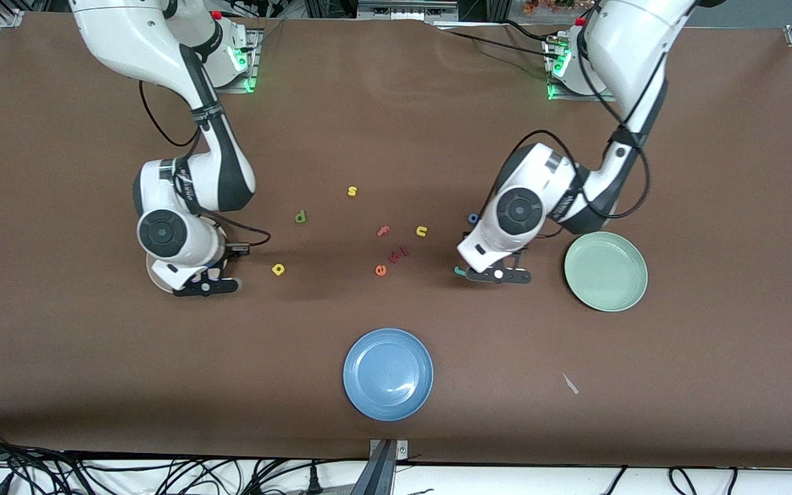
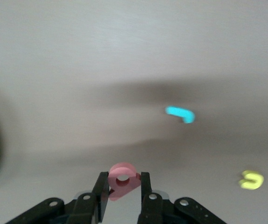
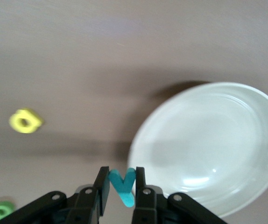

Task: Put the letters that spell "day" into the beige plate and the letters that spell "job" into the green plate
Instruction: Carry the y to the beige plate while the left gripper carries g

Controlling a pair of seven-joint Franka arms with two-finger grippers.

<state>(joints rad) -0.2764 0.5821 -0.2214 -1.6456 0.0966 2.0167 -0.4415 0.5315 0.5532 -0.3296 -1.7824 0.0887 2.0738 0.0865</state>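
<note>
Front view takes in a brown tabletop (image 1: 59, 344) with three plates. The blue plate (image 1: 388, 373) sits near the edge closest to the camera, midway along it. The green plate (image 1: 605, 271) lies toward the left arm's end. The beige plate (image 1: 155, 277) lies toward the right arm's end and is mostly hidden under that arm; the right wrist view shows it more fully (image 3: 211, 147).

The left gripper (image 1: 499, 275) hangs low over the table just beside the green plate, clenched on the pink-red b (image 2: 123, 179). The teal j (image 1: 460, 270) lies on the table just beside it, and the blue o (image 1: 472, 218) is farther from the camera, near the arm's wrist.

The right gripper (image 1: 207, 284) is over the rim of the beige plate, clenched on the teal y (image 3: 123, 185).

Between the arms lie the green d (image 1: 300, 217), the yellow a (image 1: 278, 269), a yellow s (image 1: 352, 191), a yellow u (image 1: 421, 231), a pink f (image 1: 383, 231) and an orange-red e (image 1: 380, 270).
</note>
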